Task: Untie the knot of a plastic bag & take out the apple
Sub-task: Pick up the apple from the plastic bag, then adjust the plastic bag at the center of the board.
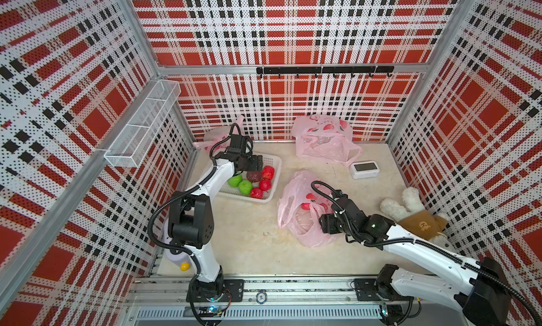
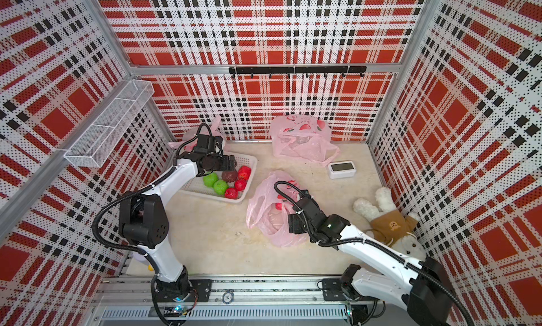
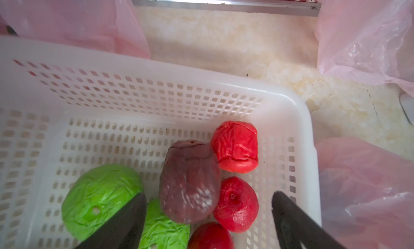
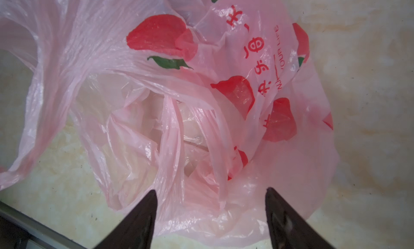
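Left gripper (image 3: 209,194): fingers wide apart, empty, over basket (image 3: 201,78).
Basket: red, green, dark apples (image 3: 235,147).
Right gripper (image 4: 210,190): fingers wide apart, empty, over bag (image 4: 100,57).
Bag: mouth loose.

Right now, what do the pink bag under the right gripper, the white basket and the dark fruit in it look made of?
Pink bag: thin translucent plastic film, glossy, finely creased.
White basket: rigid moulded plastic, smooth, gridded slots.
Dark fruit: probably a soft foam or rubber imitation; wrinkled skin, dull sheen.
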`<state>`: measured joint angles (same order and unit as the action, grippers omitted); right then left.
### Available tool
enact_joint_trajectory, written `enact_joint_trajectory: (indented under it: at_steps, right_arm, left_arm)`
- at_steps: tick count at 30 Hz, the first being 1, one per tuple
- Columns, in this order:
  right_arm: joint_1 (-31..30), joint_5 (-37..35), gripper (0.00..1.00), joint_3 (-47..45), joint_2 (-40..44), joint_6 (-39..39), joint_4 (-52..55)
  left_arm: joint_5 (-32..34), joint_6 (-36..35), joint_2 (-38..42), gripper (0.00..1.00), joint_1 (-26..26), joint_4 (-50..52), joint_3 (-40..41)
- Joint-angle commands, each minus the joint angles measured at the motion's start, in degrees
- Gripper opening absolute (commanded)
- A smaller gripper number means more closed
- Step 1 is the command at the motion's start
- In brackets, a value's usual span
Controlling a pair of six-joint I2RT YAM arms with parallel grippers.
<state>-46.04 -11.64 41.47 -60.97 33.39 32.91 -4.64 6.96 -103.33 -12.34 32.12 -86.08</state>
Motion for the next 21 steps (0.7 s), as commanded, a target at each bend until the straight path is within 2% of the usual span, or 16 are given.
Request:
enact_joint_trajectory:
  at_steps: [1,4,8,13,14,15,17,18,21]
  right_arm:
    - [2.4,-0.3,0.81,2.2,0.0,-2.3,-0.1]
    - [6.7,6.2,0.81,4.1,-3.7,-3.1,-3.0]
    - [7.3,9.4,0.81,7.4,-9.3,-4.5,-7.9]
    - [11.9,15.0,0.82,10.9,-15.7,-4.4,-10.4]
    - [13.2,16.4,0.78,11.0,-16.4,-4.2,-11.3]
    - [14.5,17.5,0.7,11.1,-16.7,-4.2,-12.3]
    - [16.9,19.7,0.47,11.1,-16.9,-4.4,-14.8]
    - [17.9,20.2,0.39,11.3,-17.2,-4.5,-15.7]
    - [19.5,21.7,0.25,14.1,-20.3,-6.5,-17.3]
  left_arm:
    - [7.7,-3.5,3.1,0.9,-2.0,4.6,-1.3]
    - [6.1,-5.1,7.1,0.85,-4.3,5.0,0.2]
    - [2.2,-6.4,15.3,0.81,-10.7,4.0,5.7]
    - [7.3,-9.8,26.2,0.79,-23.6,2.4,13.8]
    - [7.1,-9.9,28.1,0.77,-26.5,1.7,15.4]
    - [7.0,-9.7,29.3,0.75,-29.1,0.9,17.0]
    - [7.8,-9.1,30.8,0.72,-34.8,-1.7,20.4]
    - [9.1,-9.0,31.0,0.72,-37.4,-3.4,22.4]
    - [10.0,-7.3,29.5,0.72,-42.0,-10.2,27.9]
